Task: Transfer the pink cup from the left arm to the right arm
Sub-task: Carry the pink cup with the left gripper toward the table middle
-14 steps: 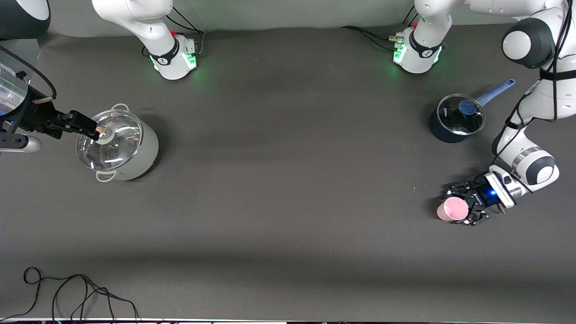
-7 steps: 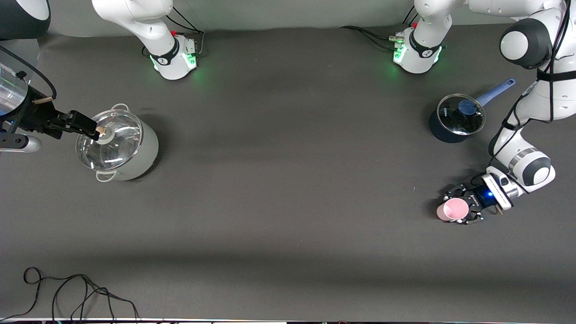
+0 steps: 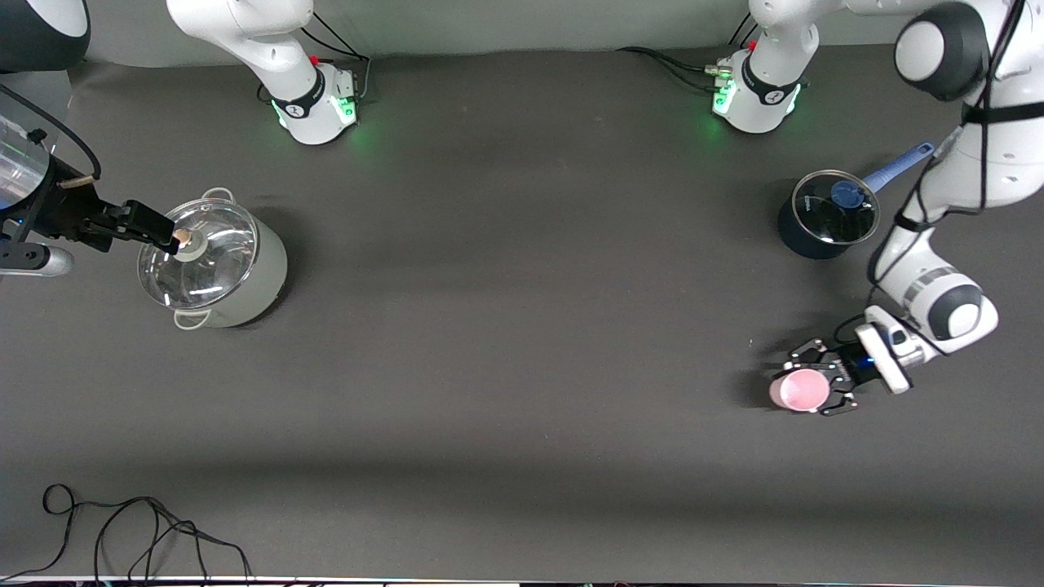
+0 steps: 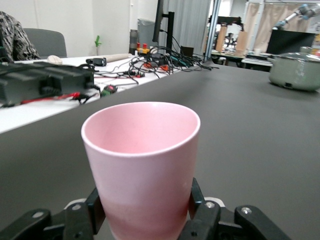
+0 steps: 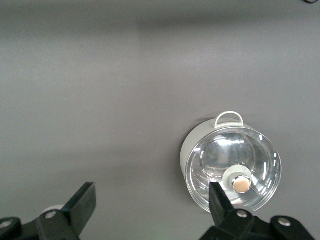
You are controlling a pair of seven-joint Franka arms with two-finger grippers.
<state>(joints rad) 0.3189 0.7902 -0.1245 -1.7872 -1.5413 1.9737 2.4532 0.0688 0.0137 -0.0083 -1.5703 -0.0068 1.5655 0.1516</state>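
Since the earlier frame the pink cup (image 3: 801, 390) has been carried a little toward the table's middle and slightly nearer the front camera, and its shadow is now cast apart from it on the dark table (image 3: 522, 342). It is clamped between the claw fingers (image 4: 201, 214) of the left gripper (image 3: 818, 385), over the table near the left arm's end, closer to the front edge than to the edge where the bases stand. The cup is seen as a small, pale pink, handleless tumbler, tapered toward its base, held upright with its mouth open and nothing visible inside; its smooth wall is gripped low down on both sides. A blue saucepan (image 3: 825, 214) with a glass lid is set farther from the front camera than the cup, at the same end. The right gripper (image 3: 167, 236) is held above the glass lid of a pale green pot (image 3: 214, 259) near the right arm's end; in the right wrist view its fingers (image 5: 81, 203) are spread wide apart, with nothing between them.
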